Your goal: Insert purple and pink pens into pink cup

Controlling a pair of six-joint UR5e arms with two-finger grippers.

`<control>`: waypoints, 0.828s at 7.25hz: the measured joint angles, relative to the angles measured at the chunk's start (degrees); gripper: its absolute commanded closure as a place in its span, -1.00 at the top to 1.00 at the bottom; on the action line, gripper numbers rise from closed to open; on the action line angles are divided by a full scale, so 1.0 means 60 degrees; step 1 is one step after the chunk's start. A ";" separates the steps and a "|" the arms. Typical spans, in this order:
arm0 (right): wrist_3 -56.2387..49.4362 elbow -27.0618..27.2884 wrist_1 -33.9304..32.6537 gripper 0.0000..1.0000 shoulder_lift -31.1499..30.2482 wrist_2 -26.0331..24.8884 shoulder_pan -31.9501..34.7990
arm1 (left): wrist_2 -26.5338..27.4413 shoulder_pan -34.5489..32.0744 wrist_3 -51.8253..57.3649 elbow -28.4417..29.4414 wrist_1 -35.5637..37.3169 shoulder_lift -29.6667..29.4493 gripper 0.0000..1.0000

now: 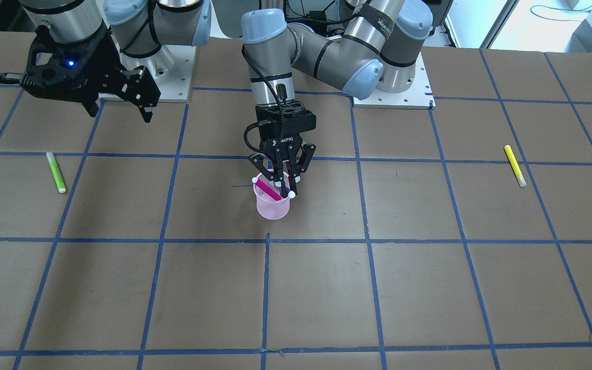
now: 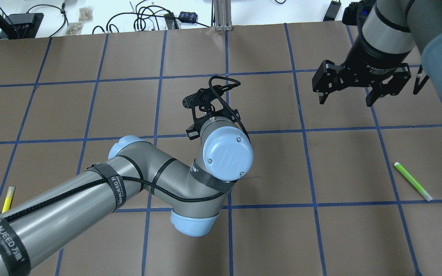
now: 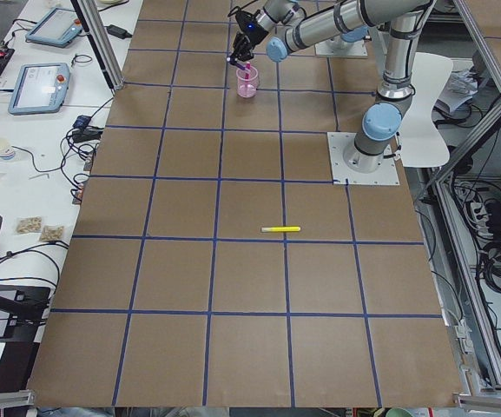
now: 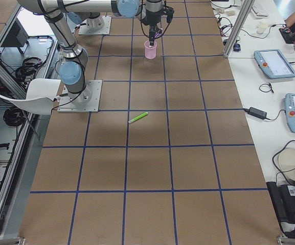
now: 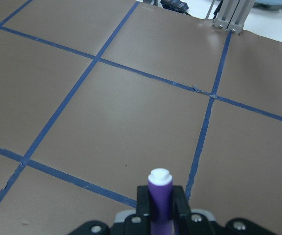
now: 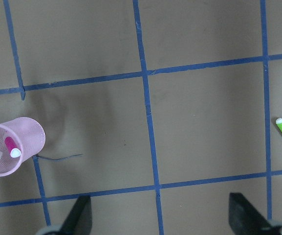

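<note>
1 pink cup (image 1: 273, 203), 1 pink pen (image 1: 267, 188), 1 purple pen (image 5: 160, 200), 2 stray pens (image 1: 55, 172) (image 1: 515, 165)

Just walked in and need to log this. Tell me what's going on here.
The left tool is shut on the purple pen and holds it at the mouth of the pink cup. The pink pen already leans inside the cup. The right tool hangs open and empty, off to the side. A green pen and a yellow pen lie on the table, away from both arms.
</note>
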 measured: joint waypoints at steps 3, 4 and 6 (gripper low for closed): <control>0.0001 0.0003 -0.0063 1.00 0.0000 -0.0010 0.0003 | 0.0056 -0.0099 0.0013 -0.0029 -0.0037 -0.0173 -0.09; 0.0001 -0.0004 -0.0074 1.00 -0.0001 -0.0010 0.0003 | 0.0064 -0.0108 -0.0010 -0.0059 -0.0036 -0.0210 0.63; 0.0001 0.0007 -0.0086 1.00 0.0000 -0.0009 0.0003 | 0.0061 -0.0116 -0.0107 -0.0107 -0.0021 -0.0243 0.96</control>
